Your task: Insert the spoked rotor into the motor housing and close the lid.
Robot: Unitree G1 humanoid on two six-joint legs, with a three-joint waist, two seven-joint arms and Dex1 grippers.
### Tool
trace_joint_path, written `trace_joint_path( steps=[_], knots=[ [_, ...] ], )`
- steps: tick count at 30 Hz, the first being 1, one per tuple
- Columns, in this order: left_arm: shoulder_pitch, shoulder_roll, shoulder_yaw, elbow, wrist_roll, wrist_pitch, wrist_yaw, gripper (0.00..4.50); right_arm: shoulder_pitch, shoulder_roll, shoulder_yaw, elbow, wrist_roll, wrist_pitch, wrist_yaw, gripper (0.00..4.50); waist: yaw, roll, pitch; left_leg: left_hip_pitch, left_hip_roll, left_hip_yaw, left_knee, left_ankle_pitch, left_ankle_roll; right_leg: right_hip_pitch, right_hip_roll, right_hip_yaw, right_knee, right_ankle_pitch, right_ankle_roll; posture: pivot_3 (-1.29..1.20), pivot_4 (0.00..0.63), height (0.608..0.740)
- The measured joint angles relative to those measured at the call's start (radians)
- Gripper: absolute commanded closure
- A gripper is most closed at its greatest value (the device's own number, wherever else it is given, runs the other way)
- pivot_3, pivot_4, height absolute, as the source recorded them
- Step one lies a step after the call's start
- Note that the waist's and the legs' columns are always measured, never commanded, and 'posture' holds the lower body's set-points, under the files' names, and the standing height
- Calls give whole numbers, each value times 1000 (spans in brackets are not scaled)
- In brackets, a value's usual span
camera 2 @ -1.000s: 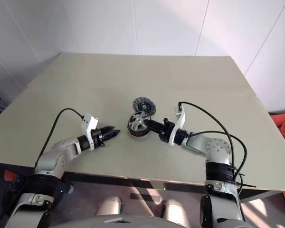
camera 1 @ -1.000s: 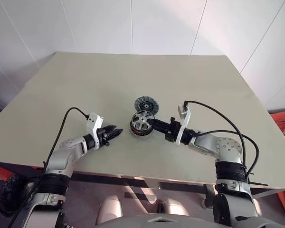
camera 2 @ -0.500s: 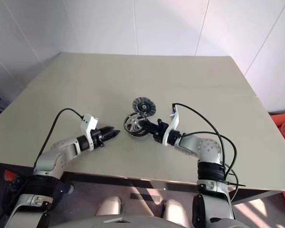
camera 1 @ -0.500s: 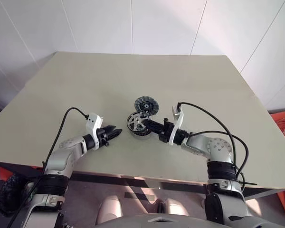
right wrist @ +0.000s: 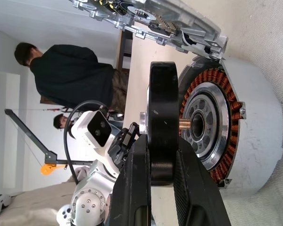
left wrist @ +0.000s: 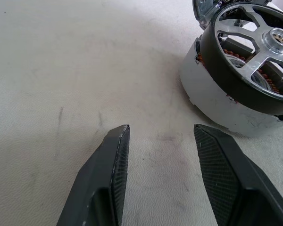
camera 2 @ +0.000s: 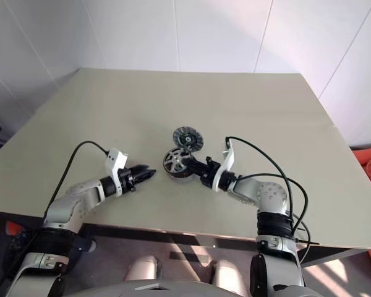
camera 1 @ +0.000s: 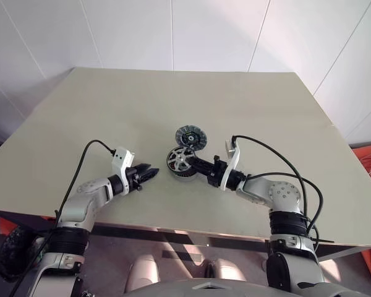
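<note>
Over on my left, my left gripper (camera 1: 149, 172) hovers just above the counter (camera 1: 111, 117) with its jaws parted at a middling width and nothing between them. It points toward the motor parts, near them but apart. In my left wrist view the two black fingers (left wrist: 114, 160) frame a bare patch of the pale counter surface, with the parts off ahead to one side.

Next to the right sits the motor housing (right wrist: 247, 136), resting on the counter near the middle, its copper-red windings ringed around a silver-white hub. The spoked rotor (camera 1: 181, 159) is at the housing's open face, tilted and not yet seated; in my right wrist view a gap shows between the rotor's black rim and the windings, with the centre shaft bridging it. From my left wrist view the rotor's silvery spokes (left wrist: 254, 37) face outward.

Just behind the housing, farther from me, lies the lid (camera 1: 191, 136), grey with fine radial ribs and a dark centre, touching or nearly touching the housing.

Further right, my right gripper (camera 1: 196, 164) is clamped on the rotor's black rim, one finger (right wrist: 137, 188) on each side of the edge, reaching in from the right.

In my right wrist view, a person in dark clothing (right wrist: 75, 75) stands in the background.
</note>
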Motion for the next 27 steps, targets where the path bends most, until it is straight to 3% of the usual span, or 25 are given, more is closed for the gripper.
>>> trace_joint_path(
  steps=[12, 24, 25, 27],
  knots=[
    [0, 0, 0, 1, 1, 1, 0, 2201, 20, 0, -7, -4, -21, 0, 33, 4175, 0, 0, 0, 0, 0, 0, 0, 0, 0, 1, 0, 0, 0, 0, 0, 0, 0, 740],
    [-3, 0, -1, 7, 2, 1, 0, 2201, 19, -9, -10, -36, -59, -27, 75, 257, -2, -2, -1, 3, 0, 0, 0, 0, 0, 3, 0, 0, 0, -3, 6, 0, 0, 740],
    [-3, 0, -1, 7, 2, 1, 0, 2201, 20, -11, -9, -43, -59, -27, 79, 11, -2, -2, -2, 4, 0, 0, 0, 0, 0, 4, 0, 0, 0, -3, 6, 0, 0, 740],
    [-4, 0, -1, 7, 2, 1, 0, 2201, 21, -14, -8, -59, -60, -27, 81, 11, -1, -3, -2, 4, 0, 0, 0, 0, -1, 4, 0, 0, 0, -3, 6, 0, 0, 740]
  ],
)
